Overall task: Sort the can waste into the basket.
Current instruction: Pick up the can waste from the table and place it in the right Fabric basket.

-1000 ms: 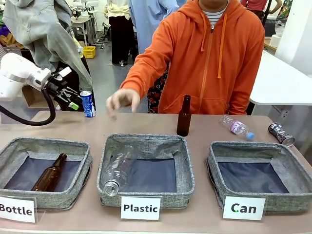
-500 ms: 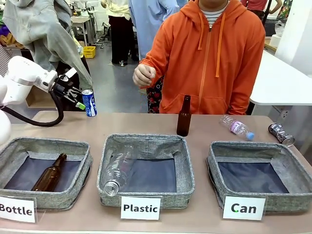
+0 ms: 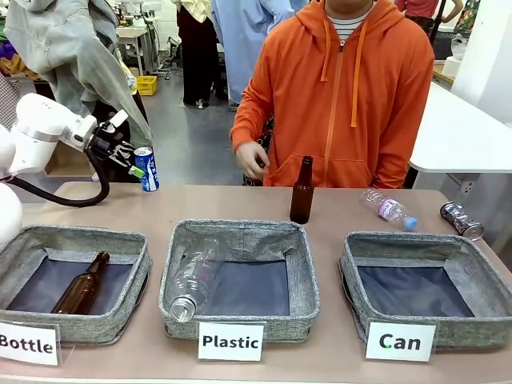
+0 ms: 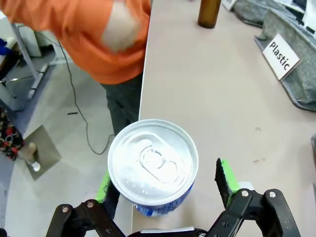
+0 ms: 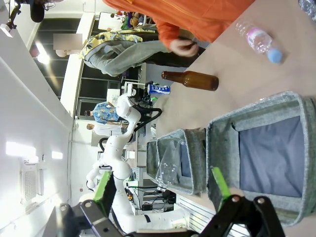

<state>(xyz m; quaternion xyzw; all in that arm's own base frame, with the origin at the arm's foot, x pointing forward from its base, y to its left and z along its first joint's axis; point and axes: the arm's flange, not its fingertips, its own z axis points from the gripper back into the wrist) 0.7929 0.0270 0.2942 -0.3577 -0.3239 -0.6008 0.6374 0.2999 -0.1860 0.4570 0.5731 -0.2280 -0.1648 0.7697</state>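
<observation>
In the upper left of the front view, the left gripper (image 3: 133, 164) is straddling the small blue metal drink can with white lettering (image 3: 146, 169), which is standing upright at the table's far edge. Its jaws are spread wide, with a gap showing beside one green pad (image 4: 224, 174). The shorter silver can with dark print (image 3: 462, 220) is lying on its side at the far right, just above the square grey fabric basket signed "Can" (image 3: 416, 240), while the right gripper (image 5: 161, 181) is hanging released, gripping nothing.

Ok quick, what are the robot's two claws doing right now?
Left gripper: open, its fingers either side of the blue can, not squeezing it yet.
Right gripper: open, holding nothing.
</observation>
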